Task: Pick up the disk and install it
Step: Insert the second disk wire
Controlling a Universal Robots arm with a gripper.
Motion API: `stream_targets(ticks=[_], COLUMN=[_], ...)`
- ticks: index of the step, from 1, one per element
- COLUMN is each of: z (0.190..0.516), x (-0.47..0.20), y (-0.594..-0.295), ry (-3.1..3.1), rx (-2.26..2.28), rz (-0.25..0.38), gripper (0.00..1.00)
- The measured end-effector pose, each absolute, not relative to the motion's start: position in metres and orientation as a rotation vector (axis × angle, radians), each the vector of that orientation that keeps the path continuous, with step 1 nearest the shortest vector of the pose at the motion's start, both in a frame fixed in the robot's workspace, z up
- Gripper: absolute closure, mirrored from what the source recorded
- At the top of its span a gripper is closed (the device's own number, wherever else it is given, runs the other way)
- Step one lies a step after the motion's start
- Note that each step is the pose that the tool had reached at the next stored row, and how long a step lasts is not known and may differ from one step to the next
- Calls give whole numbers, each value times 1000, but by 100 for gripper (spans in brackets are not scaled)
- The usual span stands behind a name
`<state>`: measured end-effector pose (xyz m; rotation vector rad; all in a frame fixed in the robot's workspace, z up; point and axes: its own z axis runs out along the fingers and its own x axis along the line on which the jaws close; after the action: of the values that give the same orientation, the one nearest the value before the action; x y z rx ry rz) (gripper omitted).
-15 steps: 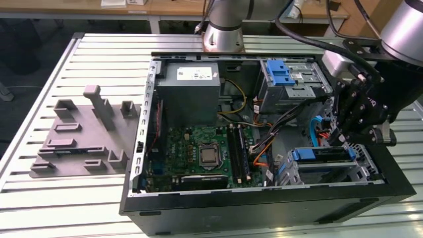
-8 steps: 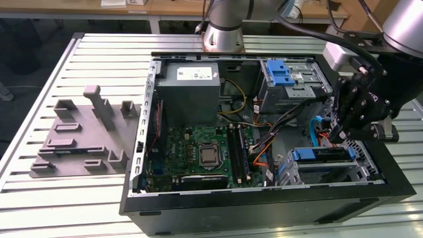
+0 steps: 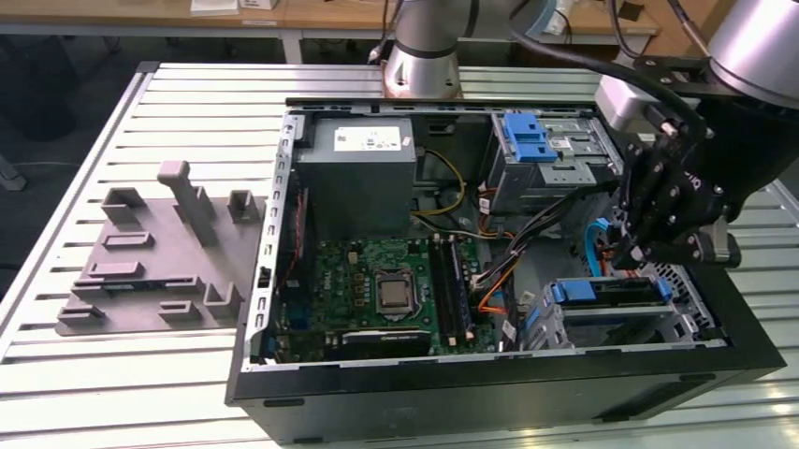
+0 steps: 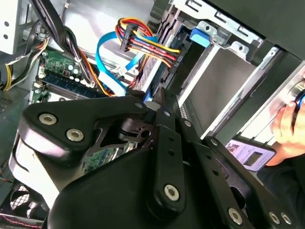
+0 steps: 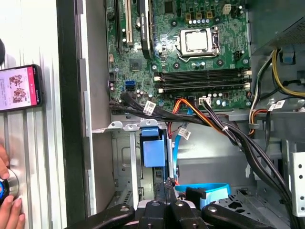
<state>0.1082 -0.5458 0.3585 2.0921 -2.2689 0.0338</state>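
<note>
End effector [image 5: 167, 210] just beside disk [image 5: 153, 152]

Exterior view high above open computer case [image 3: 500, 374], wrist views close inside (sharing motherboard [image 5: 190, 52])

Even, bright room light; glare on the table [image 3: 75, 374] slats, case interior shadowed.

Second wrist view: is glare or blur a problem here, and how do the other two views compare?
Second wrist view: the gripper linkage looms dark and soft in front, and the metal drive cage behind glares pale. First wrist view: the motherboard is evenly lit and crisp; a lit phone shows. Exterior view: even light, the case front wall in shade.
</note>
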Motion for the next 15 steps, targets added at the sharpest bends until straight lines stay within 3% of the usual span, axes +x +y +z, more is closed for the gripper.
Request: stream_targets(ticks=[15], z=[382], x=[103], y=[-538], ry=[-2271], rx=[2094], rz=[28], gripper=[89])
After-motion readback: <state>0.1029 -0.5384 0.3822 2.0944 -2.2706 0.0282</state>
